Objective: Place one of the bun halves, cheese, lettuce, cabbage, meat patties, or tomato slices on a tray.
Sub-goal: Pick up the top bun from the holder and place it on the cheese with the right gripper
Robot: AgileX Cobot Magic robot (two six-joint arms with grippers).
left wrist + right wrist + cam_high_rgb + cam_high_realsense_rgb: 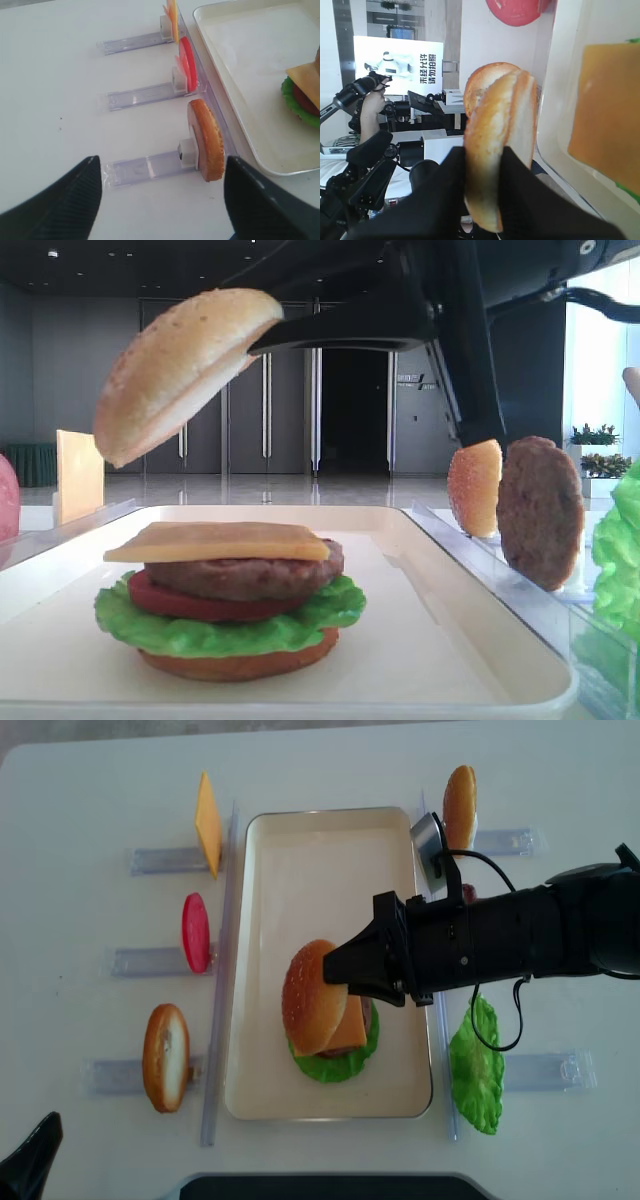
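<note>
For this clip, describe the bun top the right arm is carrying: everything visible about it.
The bun top is a domed golden-tan half with fine pale speckles and a paler flat cut face, glossy like plastic. It hangs tilted in the air, dome up and to the left, above the stacked burger on the tray, not touching it. The right tool is shut on its edge, one finger on each face.

One view is sitting low at the tray's point(470, 660) edge; another is looking straight down, both sharing the tray.

Right claw point(345, 982) clamped tight, left claw point(160, 200) spread wide
</note>
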